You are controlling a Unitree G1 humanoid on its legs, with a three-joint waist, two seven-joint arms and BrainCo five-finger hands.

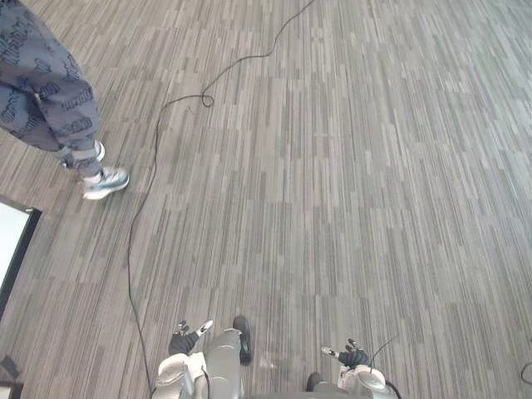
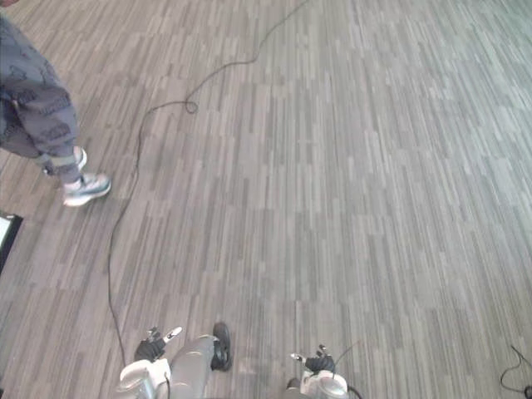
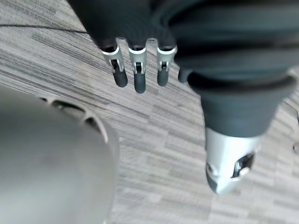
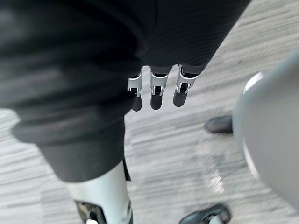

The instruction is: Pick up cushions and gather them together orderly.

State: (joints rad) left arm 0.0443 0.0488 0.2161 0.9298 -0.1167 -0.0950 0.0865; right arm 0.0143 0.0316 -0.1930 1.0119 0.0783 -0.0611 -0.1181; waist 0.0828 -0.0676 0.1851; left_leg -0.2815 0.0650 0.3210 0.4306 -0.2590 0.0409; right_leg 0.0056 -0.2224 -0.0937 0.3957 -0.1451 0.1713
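My left hand (image 1: 184,339) hangs low at my side over the striped grey carpet. In the left wrist view its fingers (image 3: 138,74) point straight down and hold nothing, with the thumb (image 3: 229,163) apart from them. My right hand (image 1: 353,356) hangs the same way on the other side. In the right wrist view its fingers (image 4: 156,91) are straight and hold nothing, so both hands are open.
A person in grey patterned trousers (image 1: 46,91) and light shoes (image 1: 105,181) stands at the far left. A white panel with a dark frame (image 1: 12,241) lies on the floor at the left edge. Carpet (image 1: 349,166) stretches ahead and to the right.
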